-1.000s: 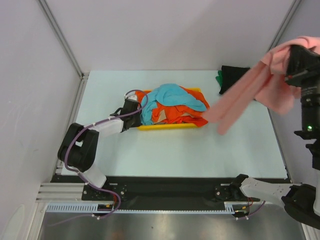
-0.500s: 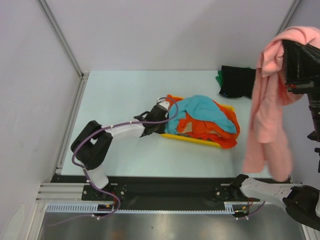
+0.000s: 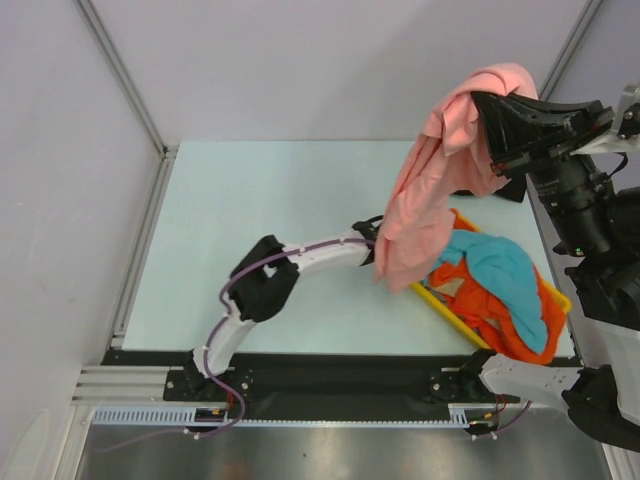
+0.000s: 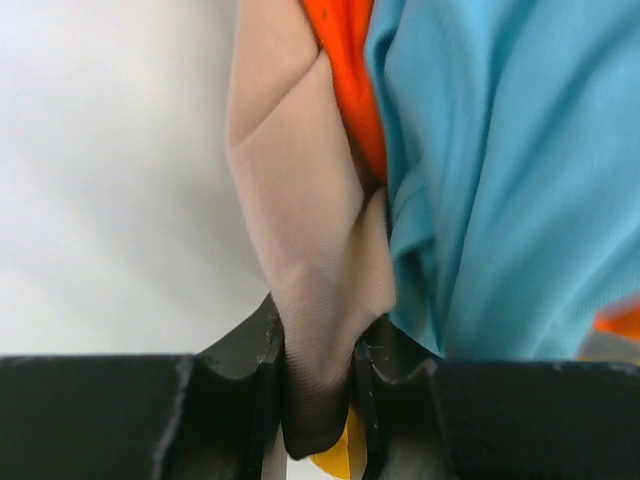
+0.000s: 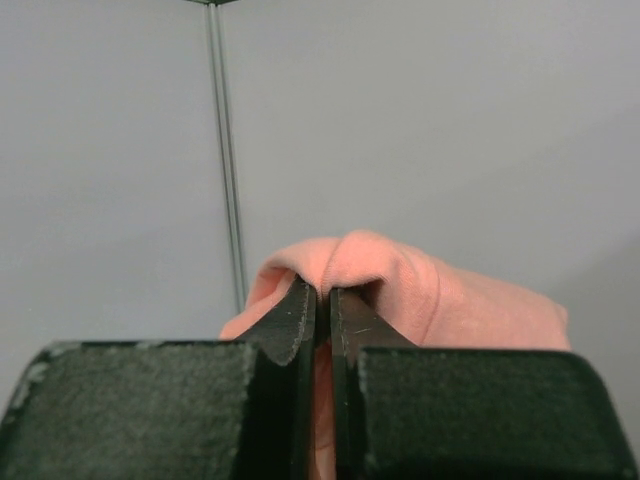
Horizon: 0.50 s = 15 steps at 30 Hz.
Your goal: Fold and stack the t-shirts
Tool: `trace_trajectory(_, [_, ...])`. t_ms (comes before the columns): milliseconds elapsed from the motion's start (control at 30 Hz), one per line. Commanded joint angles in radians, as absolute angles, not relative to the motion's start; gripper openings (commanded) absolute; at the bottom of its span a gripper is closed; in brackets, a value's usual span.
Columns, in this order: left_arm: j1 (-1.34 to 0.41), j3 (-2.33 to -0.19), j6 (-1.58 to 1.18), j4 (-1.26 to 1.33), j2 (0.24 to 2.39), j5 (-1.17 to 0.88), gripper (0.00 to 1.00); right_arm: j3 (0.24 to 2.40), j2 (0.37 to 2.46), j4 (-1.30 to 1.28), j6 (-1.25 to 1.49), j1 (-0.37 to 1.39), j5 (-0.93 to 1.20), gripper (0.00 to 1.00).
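Pink shirt: up in the air at the right, bunched over the pinch, long axis hanging downward, loose end pointing at the tray's left end.
Right gripper: raised high, jaws pressed together on a fold of the pink shirt.
Left gripper: reaching low across the table, jaws pinching a fold of the beige shirt; sliver of yellow showing between them underneath.
Tray: yellow, slewed diagonally, long axis running from mid-table towards the near right corner.
Pile in the tray: turquoise shirt crumpled on top of the orange shirt, orange spilling over the near right rim.
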State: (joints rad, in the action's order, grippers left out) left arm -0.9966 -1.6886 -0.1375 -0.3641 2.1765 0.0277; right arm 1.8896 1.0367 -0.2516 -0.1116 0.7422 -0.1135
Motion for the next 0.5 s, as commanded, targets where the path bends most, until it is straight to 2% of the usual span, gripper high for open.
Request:
trace_trajectory(0, [-1.065, -2.076, 0.046, -0.376, 2.334, -0.041, 0.0, 1.885, 1.012, -0.141, -0.1, 0.744, -0.103, 0.0])
trace_trajectory(33, [-1.068, -2.267, 0.057, -0.417, 2.392, -0.044, 0.01, 1.879, 1.005, -0.149, -0.098, 0.744, -0.106, 0.0])
trace_trajectory(67, [-1.069, -2.354, 0.069, -0.425, 2.486, -0.034, 0.03, 1.878, 1.002, -0.152, -0.094, 0.744, -0.109, 0.0])
trace_trajectory(133, [-1.068, -2.48, 0.063, -0.355, 2.545, -0.015, 0.17, 1.865, 0.989, -0.163, -0.091, 0.744, -0.112, 0.0])
trace_trajectory(167, [-1.068, -2.462, 0.025, -0.28, 2.552, -0.006, 0.3, 1.855, 0.974, -0.161, -0.089, 0.744, -0.115, 0.0])
trace_trajectory(200, [-1.071, -2.38, 0.006, -0.088, 2.536, -0.015, 0.74, 1.838, 0.962, -0.149, -0.094, 0.744, -0.115, 0.0])
trace_trajectory(233, [-1.072, -2.35, -0.039, -0.005, 2.527, -0.012, 0.89, 1.821, 0.951, -0.137, -0.097, 0.744, -0.118, 0.0])
trace_trajectory(300, [-1.072, -2.358, -0.15, 0.09, 2.514, 0.064, 1.0, 1.773, 0.927, -0.112, -0.109, 0.744, -0.132, 0.0])
trace_trajectory(367, [-1.071, -2.392, -0.201, 0.092, 2.481, 0.092, 1.0, 1.769, 0.92, -0.115, -0.132, 0.742, -0.143, 0.0])
trace_trajectory(467, [-1.063, -2.269, -0.175, 0.126, 2.326, 0.147, 1.0, 1.775, 0.927, -0.121, -0.159, 0.744, -0.166, 0.0])
